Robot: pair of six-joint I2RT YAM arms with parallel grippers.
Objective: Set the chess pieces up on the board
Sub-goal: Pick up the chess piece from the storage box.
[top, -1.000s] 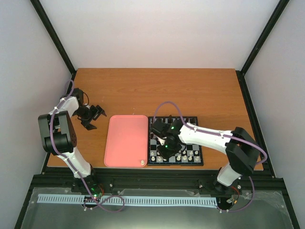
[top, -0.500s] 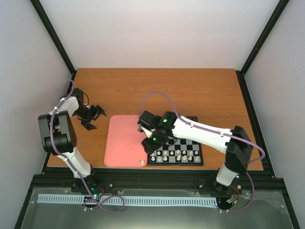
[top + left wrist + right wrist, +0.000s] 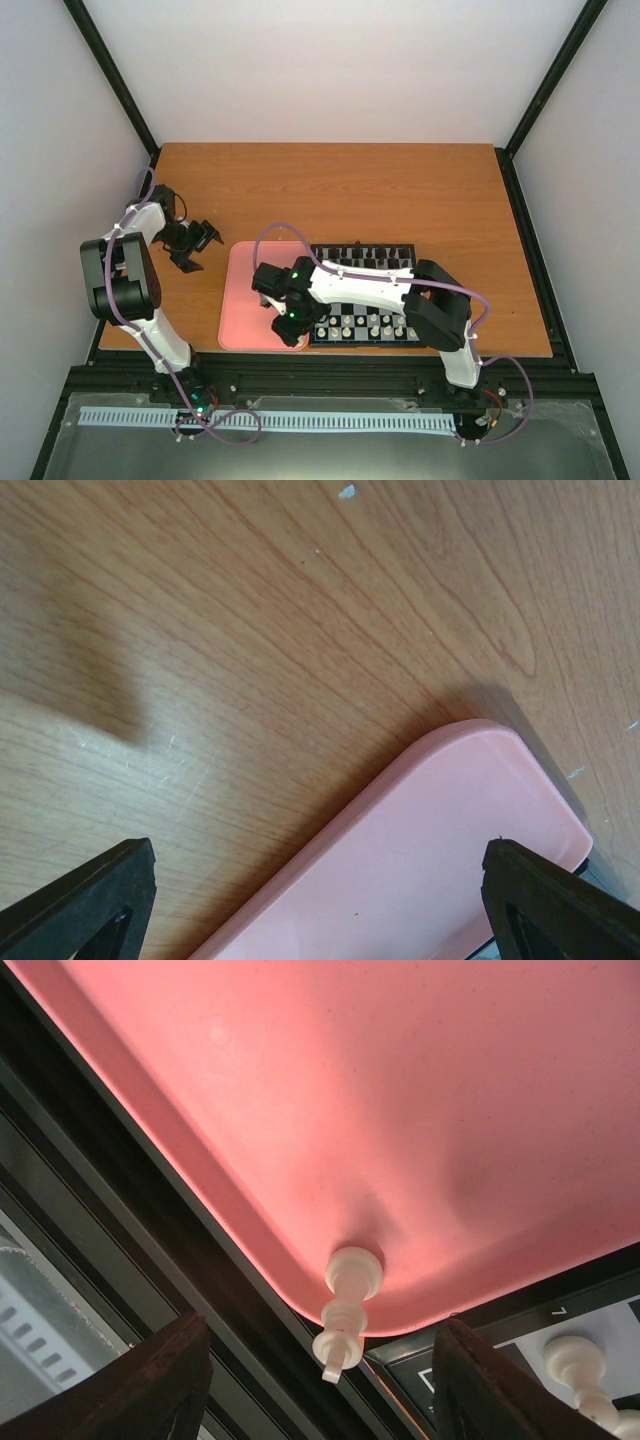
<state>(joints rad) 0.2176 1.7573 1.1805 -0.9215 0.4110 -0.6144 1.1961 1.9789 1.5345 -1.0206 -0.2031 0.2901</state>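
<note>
In the right wrist view, my right gripper [image 3: 330, 1385] is open over the near right corner of the pink tray [image 3: 380, 1090]. One cream-white chess piece [image 3: 345, 1305] stands in that corner, between my fingers and untouched. In the top view the right gripper [image 3: 290, 325] partly hides this piece. The board [image 3: 370, 344] lies right of the tray, with cream-white pieces [image 3: 372, 324] in its near rows and dark pieces [image 3: 365, 256] along its far row. My left gripper [image 3: 195, 240] is open and empty over the table, left of the tray.
The board's corner [image 3: 590, 1325] and one white piece on it [image 3: 575, 1360] show in the right wrist view. The black frame rail [image 3: 150, 1240] runs just past the tray's near edge. The left wrist view shows wood table [image 3: 250, 630] and a tray corner [image 3: 430, 860].
My right arm has swung left, off the board's near rows and over to the tray's near right corner. The left arm has not moved.
</note>
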